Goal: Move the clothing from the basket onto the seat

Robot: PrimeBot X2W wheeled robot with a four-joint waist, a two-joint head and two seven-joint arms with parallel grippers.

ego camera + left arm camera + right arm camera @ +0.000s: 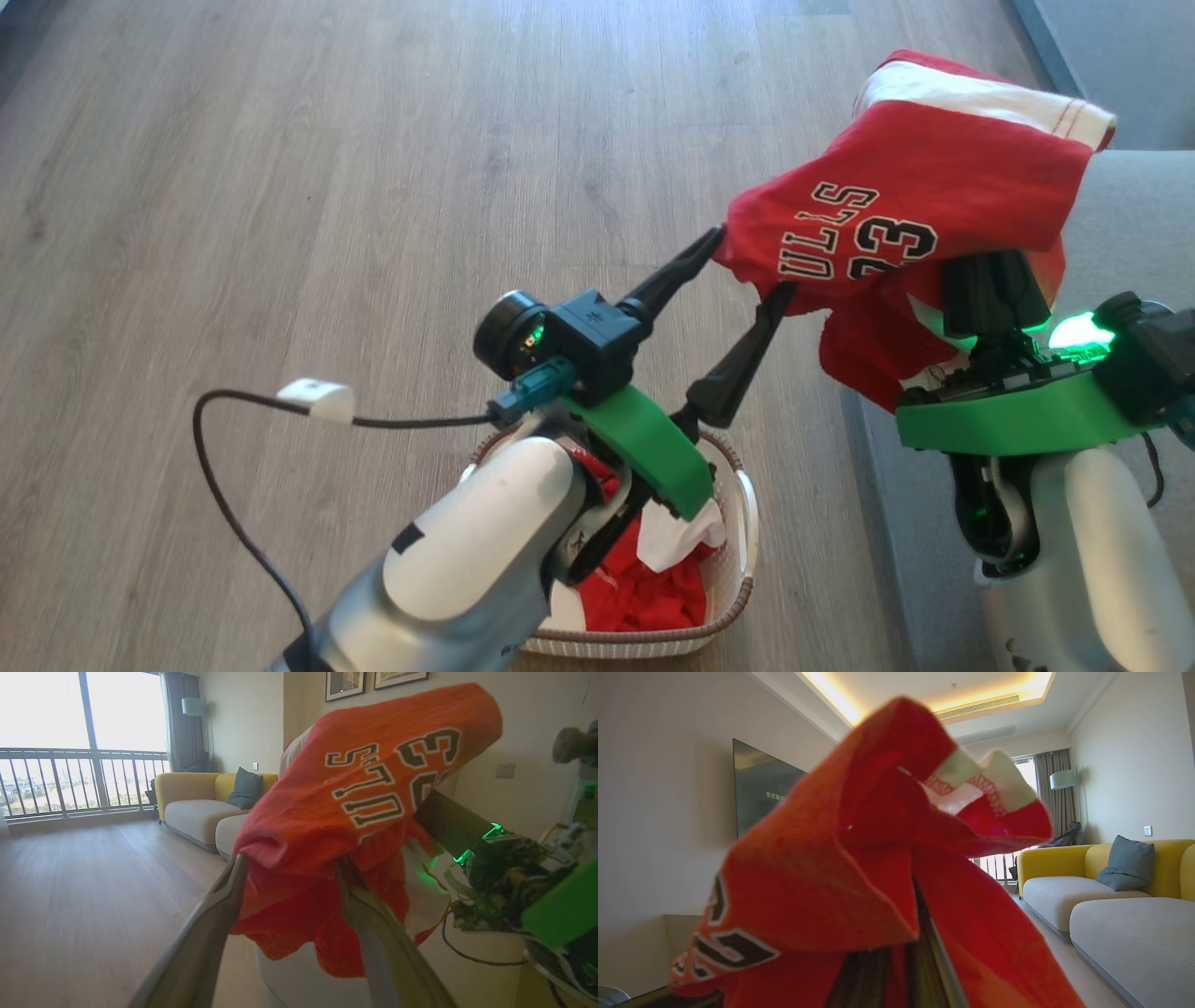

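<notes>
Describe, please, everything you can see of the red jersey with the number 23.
The jersey is red, mesh-like fabric with white panels, black white-edged lettering and the number 23. It hangs crumpled in the air, clear of the basket and beside the grey seat. The right gripper holds it with shut jaws; the left gripper has open jaws, their tips against its lower edge.

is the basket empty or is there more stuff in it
Not empty: in the head view, red and white clothing lies bunched inside the basket.
</notes>
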